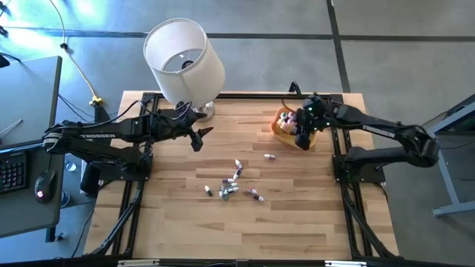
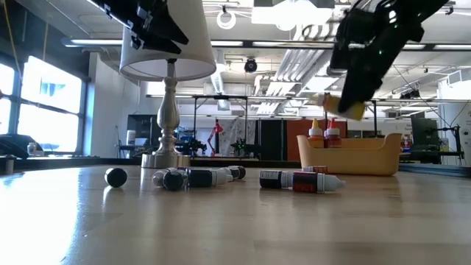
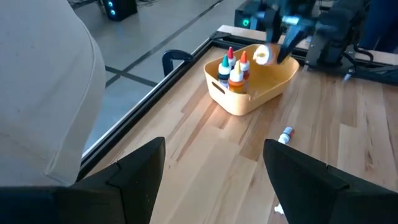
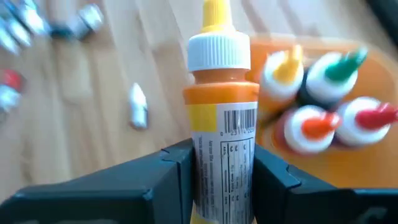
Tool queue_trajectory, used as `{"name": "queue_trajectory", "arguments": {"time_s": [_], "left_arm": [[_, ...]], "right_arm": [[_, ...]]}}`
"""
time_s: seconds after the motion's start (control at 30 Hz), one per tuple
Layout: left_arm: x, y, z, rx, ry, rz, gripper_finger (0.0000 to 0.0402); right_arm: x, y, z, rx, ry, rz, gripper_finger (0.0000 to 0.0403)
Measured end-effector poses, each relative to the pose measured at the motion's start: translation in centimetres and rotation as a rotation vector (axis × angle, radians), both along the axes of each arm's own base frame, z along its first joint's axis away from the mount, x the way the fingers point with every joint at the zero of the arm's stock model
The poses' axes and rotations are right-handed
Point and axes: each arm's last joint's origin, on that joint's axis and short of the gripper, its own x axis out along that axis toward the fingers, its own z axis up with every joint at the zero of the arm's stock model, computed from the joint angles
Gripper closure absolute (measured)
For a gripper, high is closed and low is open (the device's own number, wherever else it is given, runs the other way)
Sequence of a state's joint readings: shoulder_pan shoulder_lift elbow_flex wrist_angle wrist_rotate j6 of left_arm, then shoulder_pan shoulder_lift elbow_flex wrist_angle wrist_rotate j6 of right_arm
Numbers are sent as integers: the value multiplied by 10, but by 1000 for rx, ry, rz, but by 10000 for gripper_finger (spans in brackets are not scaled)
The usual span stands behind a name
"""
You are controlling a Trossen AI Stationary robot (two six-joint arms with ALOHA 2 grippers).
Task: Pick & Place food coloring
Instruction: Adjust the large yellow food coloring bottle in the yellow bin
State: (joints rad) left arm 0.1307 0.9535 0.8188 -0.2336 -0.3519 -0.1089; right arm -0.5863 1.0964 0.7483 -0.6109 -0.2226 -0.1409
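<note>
My right gripper (image 4: 221,180) is shut on an orange food coloring bottle (image 4: 221,124) with a white ribbed collar and a yellow tip. It hangs above the near edge of the orange bin (image 2: 353,158) at the table's far right. Several more bottles (image 4: 323,99) stand upright in that bin, caps up. Other small bottles (image 1: 234,185) lie on their sides on the wooden table's middle. My left gripper (image 3: 211,168) hovers open at the far left, beside the lamp, with nothing between its fingers. My right gripper pinches the bottle's labelled lower body (image 4: 224,155) between its two fingers (image 4: 168,180), one on each side. The fingers slant down from the table's right side and the cap points away from the wrist. The bottle (image 2: 344,107) is lifted clear, above the bin's rim.
A table lamp (image 1: 184,59) with a white shade stands at the far left, close to my left arm. One small bottle (image 1: 270,157) lies alone between the bin and the loose group. Bare wood stretches along the table's near half.
</note>
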Motion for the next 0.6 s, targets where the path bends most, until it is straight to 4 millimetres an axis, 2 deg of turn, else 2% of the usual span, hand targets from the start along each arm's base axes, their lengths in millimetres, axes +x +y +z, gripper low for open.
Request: {"name": "queue_trajectory", "arguments": {"time_s": [0.23,0.43,0.6], "left_arm": [[9,0,-8,-43,28,-26,133],[35,3,-30,-35,114,-41,133],[58,5,-41,70,133,-119,133]], "right_arm": [[7,13,27,-100,-234,86,296],[20,23,38,-174,-365,211,295],[26,29,44,-226,-421,263,295]]}}
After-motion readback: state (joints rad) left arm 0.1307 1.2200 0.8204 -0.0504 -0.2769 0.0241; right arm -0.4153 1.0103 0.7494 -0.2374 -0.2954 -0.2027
